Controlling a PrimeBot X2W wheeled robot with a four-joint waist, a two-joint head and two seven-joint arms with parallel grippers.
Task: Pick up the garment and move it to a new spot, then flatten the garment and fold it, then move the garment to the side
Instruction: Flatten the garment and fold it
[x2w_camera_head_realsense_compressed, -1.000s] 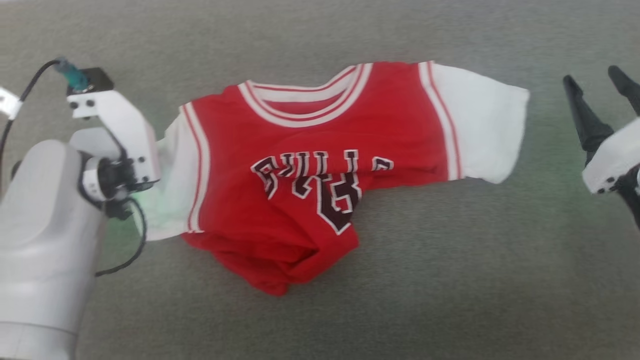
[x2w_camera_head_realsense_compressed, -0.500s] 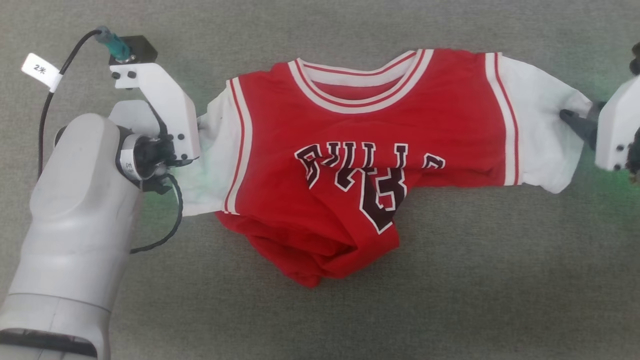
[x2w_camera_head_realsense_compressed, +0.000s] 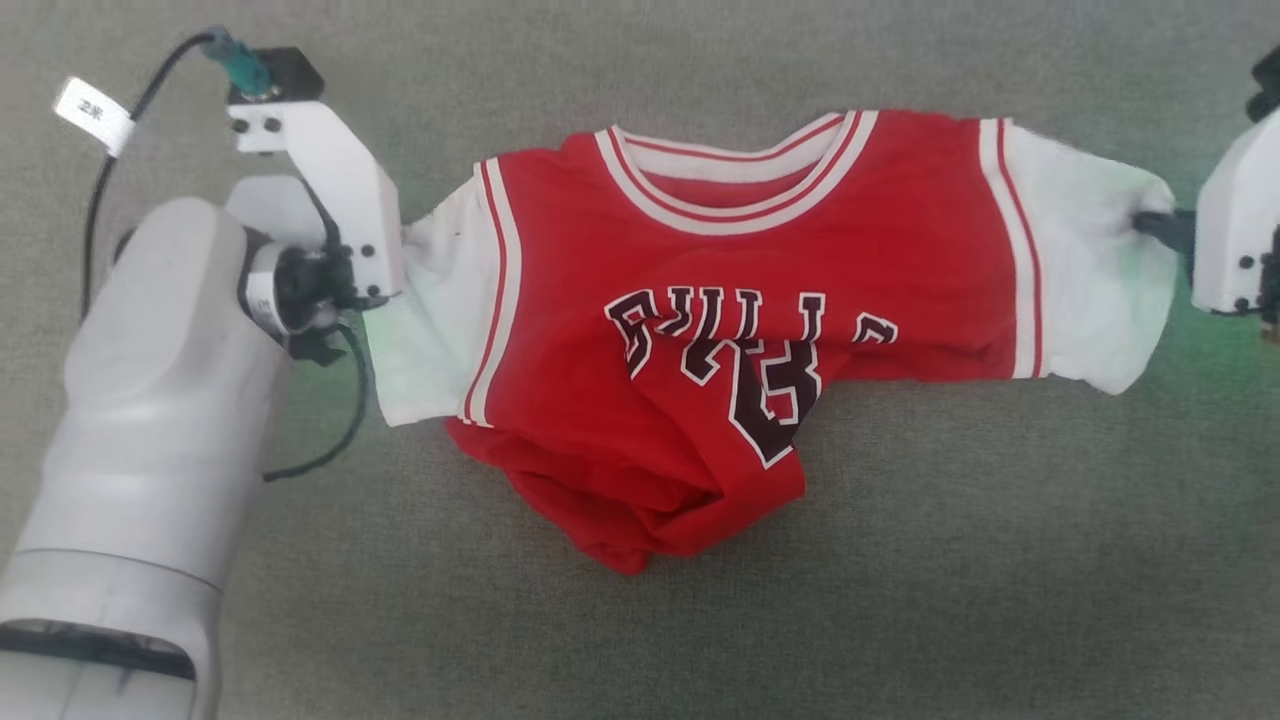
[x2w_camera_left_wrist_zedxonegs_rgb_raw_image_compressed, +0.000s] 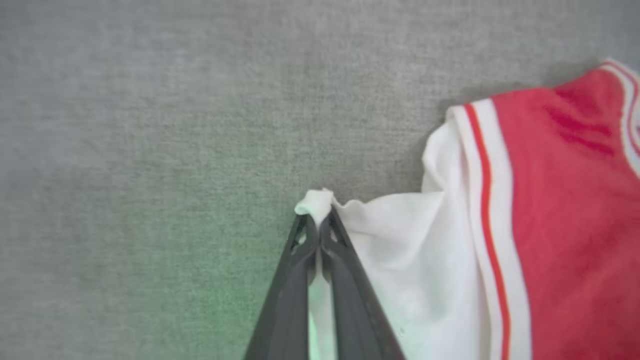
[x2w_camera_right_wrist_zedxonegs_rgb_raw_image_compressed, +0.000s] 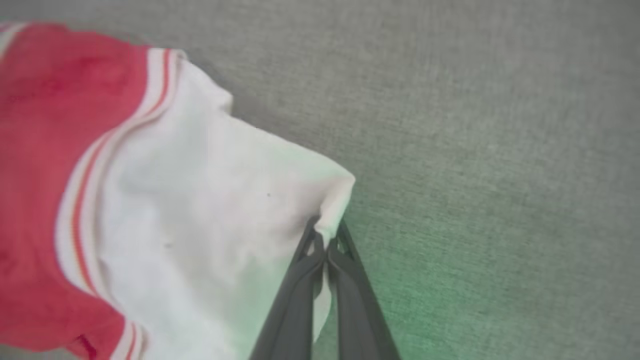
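So, I have the garment (x2w_camera_head_realsense_compressed: 740, 300) lying face up on the bench (x2w_camera_head_realsense_compressed: 900, 620), strung out sideways between my two tools. The left tool (x2w_camera_left_wrist_zedxonegs_rgb_raw_image_compressed: 316, 222) is clamped on the outer corner of the garment's left sleeve (x2w_camera_head_realsense_compressed: 430, 300). The right tool (x2w_camera_right_wrist_zedxonegs_rgb_raw_image_compressed: 327, 242) is pinched shut on the outer corner of its right sleeve (x2w_camera_head_realsense_compressed: 1090, 280). I judge this to be the flattening stage: the chest and collar (x2w_camera_head_realsense_compressed: 735, 190) lie fairly smooth, but the hem (x2w_camera_head_realsense_compressed: 640, 510) is bunched into a crumpled lump. Smoothing that, the fold and the move aside are all left.
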